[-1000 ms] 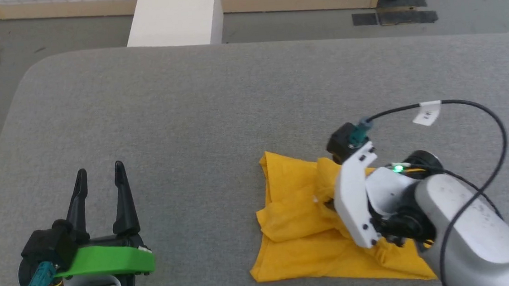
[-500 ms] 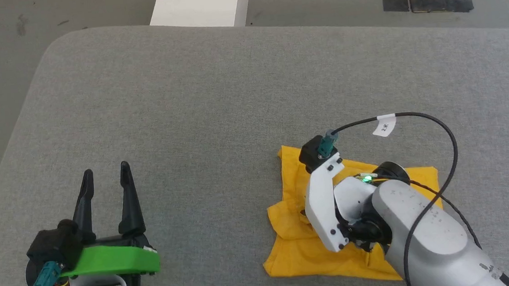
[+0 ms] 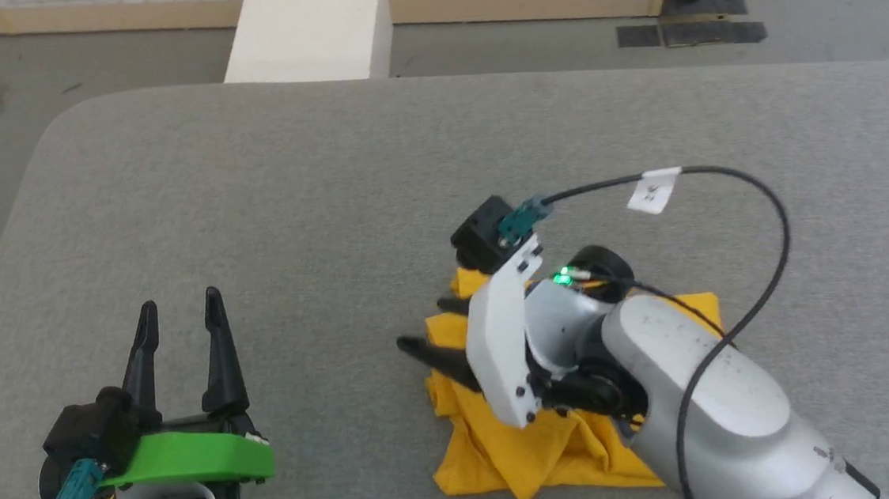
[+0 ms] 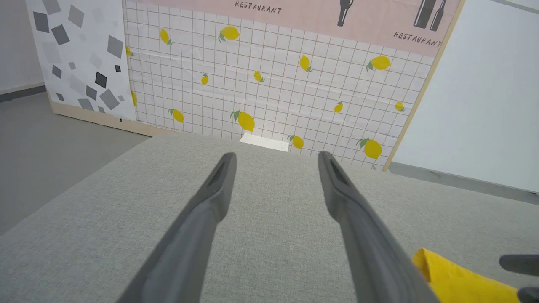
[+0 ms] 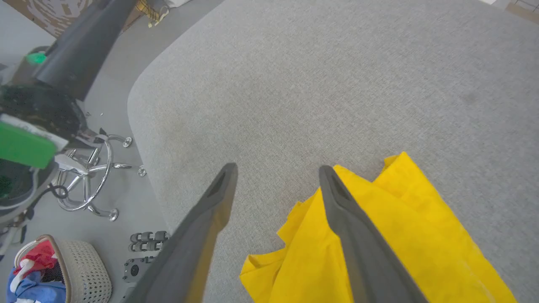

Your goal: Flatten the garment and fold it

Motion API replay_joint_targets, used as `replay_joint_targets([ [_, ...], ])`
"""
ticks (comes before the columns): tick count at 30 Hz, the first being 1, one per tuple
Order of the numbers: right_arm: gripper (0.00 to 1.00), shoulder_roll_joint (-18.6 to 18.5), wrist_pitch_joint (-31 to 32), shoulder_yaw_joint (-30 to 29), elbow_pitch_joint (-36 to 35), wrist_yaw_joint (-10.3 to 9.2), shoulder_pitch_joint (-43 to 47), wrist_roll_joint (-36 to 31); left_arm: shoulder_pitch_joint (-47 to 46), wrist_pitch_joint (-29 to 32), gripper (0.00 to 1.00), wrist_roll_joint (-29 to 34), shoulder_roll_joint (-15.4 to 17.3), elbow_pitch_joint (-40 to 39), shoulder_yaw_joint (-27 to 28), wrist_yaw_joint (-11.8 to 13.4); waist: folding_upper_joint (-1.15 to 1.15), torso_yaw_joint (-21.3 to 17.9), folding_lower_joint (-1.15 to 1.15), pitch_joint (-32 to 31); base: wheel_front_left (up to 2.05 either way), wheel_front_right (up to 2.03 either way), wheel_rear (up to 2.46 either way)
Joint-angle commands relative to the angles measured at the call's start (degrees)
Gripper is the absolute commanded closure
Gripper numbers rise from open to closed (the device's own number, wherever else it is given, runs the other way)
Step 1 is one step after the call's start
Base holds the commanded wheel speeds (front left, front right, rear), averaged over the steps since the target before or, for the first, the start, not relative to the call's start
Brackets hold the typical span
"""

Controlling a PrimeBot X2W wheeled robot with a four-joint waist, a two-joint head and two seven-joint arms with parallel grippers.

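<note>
The garment (image 3: 531, 445) is a plain yellow T-shirt lying bunched and partly folded over on the grey cloth-covered table (image 3: 313, 188), near its front edge. My right gripper (image 3: 428, 328) stands open at the garment's left edge, fingers pointing left, nothing between them. In the right wrist view one finger (image 5: 349, 219) lies over the garment (image 5: 404, 231), and the right gripper (image 5: 277, 169) is wide open above bare table. My left gripper (image 3: 179, 302) hovers open and empty at the front left, well apart from the cloth. The left gripper (image 4: 276, 156) sees a garment corner (image 4: 454, 280).
A white block (image 3: 308, 26) stands behind the table's far edge, before a tiled lemon-print panel (image 4: 269, 84). Off the table's left side, on the floor, are a chrome chair base (image 5: 90, 176) and a woven basket (image 5: 78, 273) holding clothes. Wide bare table lies left and beyond.
My right gripper has opened and let go of the garment after carrying it leftward; the cloth now lies partly folded over. The head camera shifted. The left arm kept still.
</note>
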Motion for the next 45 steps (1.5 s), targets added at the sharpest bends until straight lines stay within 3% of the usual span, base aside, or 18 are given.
replay_joint_targets([
  [1, 0.00, -0.59, -1.28, -1.28, -1.05, -0.09, -0.45, -0.06, 0.52, -0.26, 0.00, 0.68, -0.05, 0.01, 0.25, -0.35, 0.00, -2.54, 0.00, -1.84, 0.00, 0.00, 0.00],
  [10, 0.00, -5.56, -6.42, -17.51, -7.40, -0.09, 8.07, -12.28, 1.54, -0.26, 0.00, 1.94, 0.49, -0.05, 0.21, -0.31, 0.00, -7.03, 0.00, -3.68, 0.00, 0.00, 0.00],
  [18, 0.00, -4.87, -0.64, -29.28, -11.68, -0.09, 20.50, -23.51, 1.51, -0.26, 0.00, 6.16, 0.87, -2.34, 0.09, 1.68, 0.00, -7.82, 0.00, -2.64, 0.00, 0.00, 0.00],
  [25, 0.00, -2.49, 4.26, -31.48, -10.08, -0.09, 24.46, -26.32, 0.92, -0.26, 0.00, 7.45, 0.39, -2.65, -0.94, 1.90, 0.00, -6.93, 0.00, -1.01, 0.00, 0.00, 0.00],
  [36, 0.00, -1.26, 6.48, -29.17, 0.52, -0.09, 22.33, -25.83, -0.73, -0.26, 0.00, 6.94, -0.17, -0.45, -1.89, 1.45, 0.00, -4.94, 0.00, 1.25, 0.00, 0.00, 0.00],
  [37, 0.75, -1.40, 5.92, -28.78, 0.73, -0.09, 22.03, -25.24, -0.78, -0.26, 0.00, 6.93, -0.19, -0.40, -1.87, 1.43, 0.00, -4.87, 0.00, 1.27, 0.00, 0.00, 0.00],
  [38, 1.00, -1.80, 5.31, -28.19, 0.93, -0.09, 21.65, -24.49, -0.84, -0.26, 0.00, 6.92, -0.21, -0.35, -1.87, 1.39, 0.00, -4.78, 0.00, 1.28, 0.00, 0.00, 0.00],
  [41, 1.00, -3.63, 4.52, -26.50, 0.58, -0.09, 20.56, -21.93, -1.06, -0.26, 0.00, 6.96, -0.25, -0.44, -1.90, 1.26, 0.00, -4.76, 0.00, 1.44, 0.00, 0.00, 0.00],
  [45, 1.00, -8.98, 4.65, -21.94, -3.12, -0.09, 18.66, -18.17, -1.18, -0.26, 0.00, 7.02, -0.25, -1.01, -1.79, 1.30, 0.00, -6.72, 0.00, 1.85, 0.00, 0.00, 0.00],
])
